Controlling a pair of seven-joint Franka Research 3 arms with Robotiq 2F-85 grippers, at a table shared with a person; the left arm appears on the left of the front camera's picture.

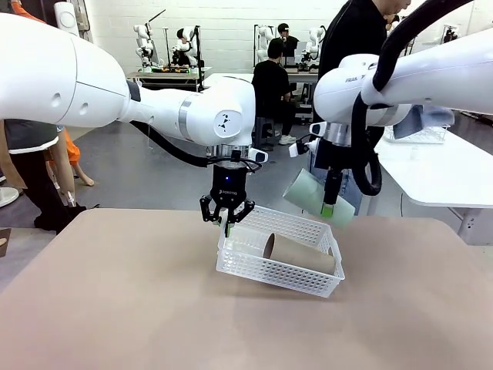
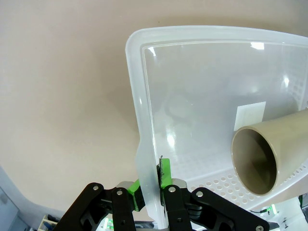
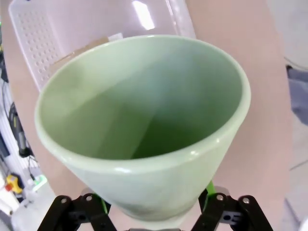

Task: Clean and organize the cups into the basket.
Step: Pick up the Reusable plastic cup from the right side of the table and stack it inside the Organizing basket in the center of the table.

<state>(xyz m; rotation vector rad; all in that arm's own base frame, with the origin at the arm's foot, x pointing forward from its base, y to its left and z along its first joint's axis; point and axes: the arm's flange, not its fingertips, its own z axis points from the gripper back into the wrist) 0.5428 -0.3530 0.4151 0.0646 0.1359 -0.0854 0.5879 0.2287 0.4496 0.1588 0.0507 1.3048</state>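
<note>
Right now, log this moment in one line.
left end effector: shut on basket rim | right end effector: holding green cup above basket | tan cup: lying in basket

Front view looks across the tan table from mid-distance. Left wrist view peers down close on the shallow white perforated plastic basket; right wrist view, hard against the pale mint green cup, shares that basket.
</note>
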